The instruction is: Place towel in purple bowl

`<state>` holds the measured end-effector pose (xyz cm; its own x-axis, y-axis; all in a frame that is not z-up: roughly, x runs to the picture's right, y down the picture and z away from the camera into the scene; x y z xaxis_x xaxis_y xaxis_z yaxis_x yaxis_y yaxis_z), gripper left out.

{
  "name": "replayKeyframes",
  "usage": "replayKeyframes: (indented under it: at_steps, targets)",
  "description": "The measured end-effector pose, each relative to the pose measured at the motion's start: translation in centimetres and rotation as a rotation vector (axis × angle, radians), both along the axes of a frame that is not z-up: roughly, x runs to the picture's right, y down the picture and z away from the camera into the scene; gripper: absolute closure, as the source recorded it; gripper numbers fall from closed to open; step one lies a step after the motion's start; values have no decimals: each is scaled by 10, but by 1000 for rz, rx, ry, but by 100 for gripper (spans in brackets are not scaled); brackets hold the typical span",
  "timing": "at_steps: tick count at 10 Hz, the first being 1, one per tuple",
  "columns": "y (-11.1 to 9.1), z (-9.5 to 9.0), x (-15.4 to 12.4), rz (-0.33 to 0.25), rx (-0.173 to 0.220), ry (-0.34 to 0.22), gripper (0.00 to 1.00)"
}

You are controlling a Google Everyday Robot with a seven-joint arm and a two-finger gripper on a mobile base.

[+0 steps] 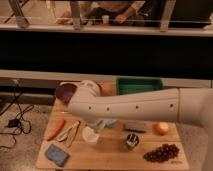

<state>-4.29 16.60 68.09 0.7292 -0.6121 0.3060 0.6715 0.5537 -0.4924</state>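
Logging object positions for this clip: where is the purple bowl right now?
In the camera view, the purple bowl sits at the table's far left corner, partly behind the arm, left of the green tray. The shut gripper hangs over the white cup.

Count on the table (115,152): 1 purple bowl (64,92), 1 green bin (139,85), 1 carrot (55,128), 1 banana (70,133), 1 white cup (90,135), 1 blue pad (56,154), 1 orange (160,128), 1 grape bunch (161,152), 1 can (131,141), 1 grey block (135,127). 1 gripper (98,127), near table centre over the cup.

dull purple bowl (64,92) upright, towel (111,123) mostly hidden
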Motion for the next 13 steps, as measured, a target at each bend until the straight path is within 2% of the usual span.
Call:
replayKeyframes:
  at_steps: [2,3,13]
  targets:
    - [-26,22,-6,-19,6,18,94]
    - [-30,26,-6,-20,4,22,94]
    - [-33,30,-5,-14,5,24,94]
